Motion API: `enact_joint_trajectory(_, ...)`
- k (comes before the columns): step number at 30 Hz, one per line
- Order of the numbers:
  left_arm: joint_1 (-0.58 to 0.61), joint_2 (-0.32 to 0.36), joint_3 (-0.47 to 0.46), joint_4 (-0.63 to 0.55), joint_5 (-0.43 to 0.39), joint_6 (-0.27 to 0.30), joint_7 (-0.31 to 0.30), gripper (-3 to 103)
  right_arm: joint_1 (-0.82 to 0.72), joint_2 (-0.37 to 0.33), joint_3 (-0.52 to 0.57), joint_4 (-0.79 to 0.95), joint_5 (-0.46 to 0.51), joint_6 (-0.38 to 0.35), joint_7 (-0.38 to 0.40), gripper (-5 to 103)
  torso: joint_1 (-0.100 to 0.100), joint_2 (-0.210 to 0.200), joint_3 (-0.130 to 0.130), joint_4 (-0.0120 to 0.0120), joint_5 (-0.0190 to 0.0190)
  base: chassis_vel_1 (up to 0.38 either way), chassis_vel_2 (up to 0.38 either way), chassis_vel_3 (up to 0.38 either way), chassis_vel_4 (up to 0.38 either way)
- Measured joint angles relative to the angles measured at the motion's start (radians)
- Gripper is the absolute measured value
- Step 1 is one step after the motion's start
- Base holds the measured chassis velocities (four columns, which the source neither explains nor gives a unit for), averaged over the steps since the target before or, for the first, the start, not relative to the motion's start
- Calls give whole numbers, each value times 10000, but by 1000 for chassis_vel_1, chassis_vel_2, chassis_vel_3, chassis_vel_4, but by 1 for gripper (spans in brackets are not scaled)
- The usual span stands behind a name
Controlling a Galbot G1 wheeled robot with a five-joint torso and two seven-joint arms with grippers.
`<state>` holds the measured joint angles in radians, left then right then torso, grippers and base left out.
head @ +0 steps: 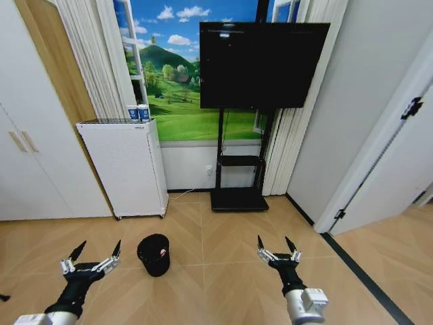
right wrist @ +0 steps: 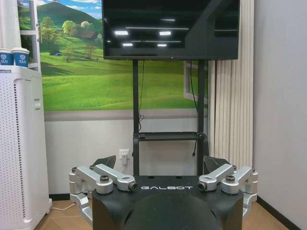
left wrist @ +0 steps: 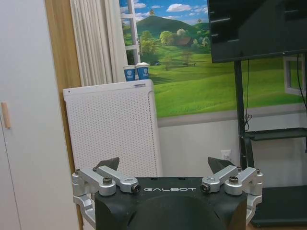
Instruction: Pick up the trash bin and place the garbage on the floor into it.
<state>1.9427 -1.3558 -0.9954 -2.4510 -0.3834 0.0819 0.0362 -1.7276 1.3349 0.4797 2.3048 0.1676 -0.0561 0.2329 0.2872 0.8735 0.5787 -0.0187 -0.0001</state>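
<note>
The trash bin (head: 154, 254) stands on the parquet floor (head: 223, 237) at lower centre-left of the head view. It looks light and thin-walled; its rim seems the best hold. Left gripper (head: 93, 258) and right gripper (head: 278, 248) hover low, fingers spread, empty.

- My left gripper (head: 93, 254) has a black body, silver metal links and dark pointed fingertips.
- My right gripper (head: 277, 246) is built the same, on a black wrist with a white and grey forearm part behind it.
- In both wrist views the black housing carries the word GALBOT in pale letters.
- Small dark screws sit in the silver link joints.
</note>
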Motion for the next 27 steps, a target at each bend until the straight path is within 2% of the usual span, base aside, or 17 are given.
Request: enact_joint_trajectory(27, 2, 0, 0, -1, 0, 0, 0, 100, -4, 0, 0, 1, 0, 1, 1, 100, -3, -1, -3, -1, 3, 217, -214, -210, 215)
